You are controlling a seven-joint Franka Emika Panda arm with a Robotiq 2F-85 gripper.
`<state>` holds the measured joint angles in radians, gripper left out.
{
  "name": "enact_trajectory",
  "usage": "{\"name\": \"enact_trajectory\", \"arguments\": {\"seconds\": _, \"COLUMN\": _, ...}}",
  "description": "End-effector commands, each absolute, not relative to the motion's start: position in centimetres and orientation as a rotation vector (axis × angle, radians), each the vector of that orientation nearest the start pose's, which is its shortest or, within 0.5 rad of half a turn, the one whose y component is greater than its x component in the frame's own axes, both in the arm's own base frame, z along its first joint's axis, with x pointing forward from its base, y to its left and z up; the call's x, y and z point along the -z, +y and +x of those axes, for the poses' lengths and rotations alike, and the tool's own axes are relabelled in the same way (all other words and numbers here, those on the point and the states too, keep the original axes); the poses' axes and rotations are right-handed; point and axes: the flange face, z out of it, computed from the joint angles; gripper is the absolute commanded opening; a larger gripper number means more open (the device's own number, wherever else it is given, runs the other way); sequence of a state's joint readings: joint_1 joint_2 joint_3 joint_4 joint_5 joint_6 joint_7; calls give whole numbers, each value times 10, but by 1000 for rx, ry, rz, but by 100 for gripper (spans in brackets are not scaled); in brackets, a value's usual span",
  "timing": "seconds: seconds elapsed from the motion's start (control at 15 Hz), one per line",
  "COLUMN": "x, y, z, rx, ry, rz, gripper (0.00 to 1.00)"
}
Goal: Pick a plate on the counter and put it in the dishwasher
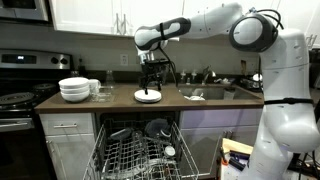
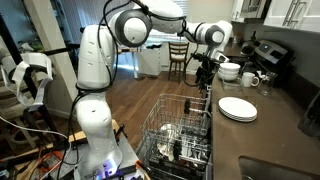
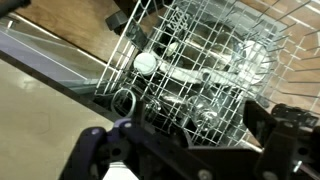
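Wrist view: the gripper is spread wide and holds nothing, over the dishwasher rack. In an exterior view, the stack of plates lies on the counter, off to the side of the gripper. In an exterior view, the stack of plates rests on the counter, beside the open dishwasher.

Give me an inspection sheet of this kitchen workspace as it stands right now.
Surface: long dark brown countertop over pale cabinets.
Job's things: stack of small round white plates lies flat on the countertop; dishwasher's grey wire rack is pulled out and already holds some dishes.
Clutter: stack of white bowls, white mug, sink.
Gripper: black gripper is raised above counter height, open and empty; the wrist view looks down on the rack.
Cables: loose cables beside the robot's base.
Surroundings: black-and-steel stove, wooden chair.
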<state>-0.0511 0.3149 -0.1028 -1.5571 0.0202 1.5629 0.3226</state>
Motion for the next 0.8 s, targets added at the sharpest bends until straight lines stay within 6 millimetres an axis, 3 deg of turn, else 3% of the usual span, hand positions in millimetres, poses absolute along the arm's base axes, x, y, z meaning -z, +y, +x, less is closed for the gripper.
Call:
{"name": "enact_trajectory", "arguments": {"seconds": 0.0, "x": -421, "y": -88, "z": 631, "rx": -533, "ry": 901, "rz": -3201, "gripper": 100}}
{"name": "enact_trajectory", "arguments": {"seconds": 0.13, "x": -418, "y": -87, "z": 635, "rx": -532, "ry": 984, "rz": -3290, "gripper": 100}}
{"name": "enact_trajectory", "arguments": {"seconds": 0.4, "x": -432, "y": -76, "z": 643, "rx": -394, "ry": 1133, "rz": -3464, "gripper": 100}}
{"name": "enact_trajectory", "arguments": {"seconds": 0.73, "x": -445, "y": -67, "z": 653, "rx": -220, "ry": 1080, "rz": -3599, "gripper": 100}}
